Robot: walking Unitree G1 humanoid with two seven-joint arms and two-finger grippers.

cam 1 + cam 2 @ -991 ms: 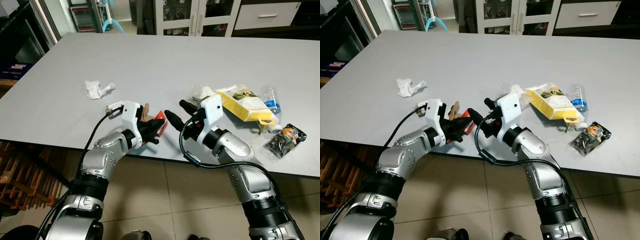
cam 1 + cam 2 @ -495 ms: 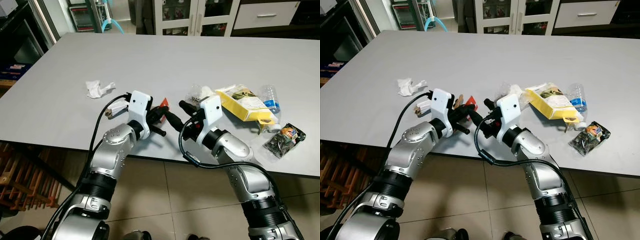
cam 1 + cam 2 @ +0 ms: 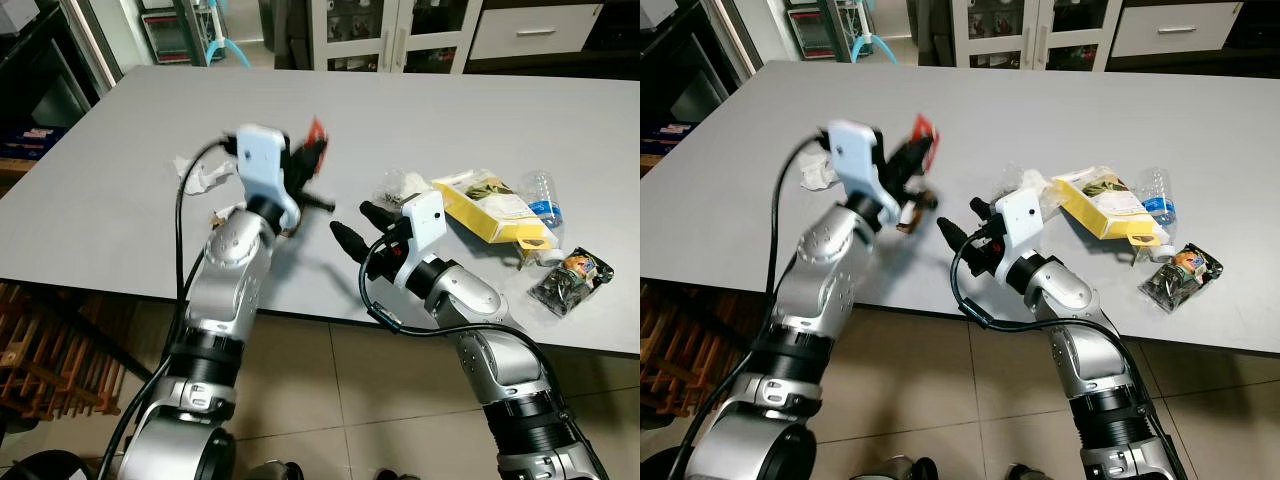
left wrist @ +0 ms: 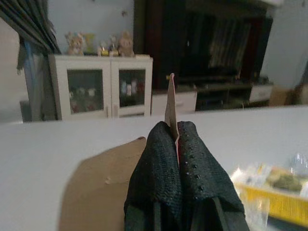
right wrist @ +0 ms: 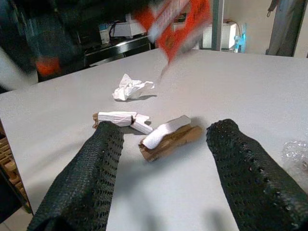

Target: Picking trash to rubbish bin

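My left gripper (image 3: 312,155) is raised above the table (image 3: 150,100) and shut on a thin red wrapper (image 3: 317,134). In the left wrist view the wrapper's edge (image 4: 170,103) sticks up from the closed fingers (image 4: 161,159). My right gripper (image 3: 352,225) hovers low over the table's near edge, open and holding nothing. Between its fingers (image 5: 91,178) the right wrist view shows brown and white scraps (image 5: 168,139) lying on the table, a second scrap (image 5: 119,119) and a crumpled white tissue (image 5: 132,88) beyond them. The tissue (image 3: 205,176) is partly hidden by my left arm.
To the right of my right gripper lie clear plastic film (image 3: 400,185), a yellow packet (image 3: 490,208), a plastic bottle (image 3: 540,193) and a dark snack bag (image 3: 570,280). Cabinets (image 3: 390,35) stand beyond the far side of the table. Tiled floor (image 3: 330,400) lies below its near edge.
My left arm has lifted the red wrapper from the table's near edge up and back over the table. The right gripper has hardly moved and stays open.
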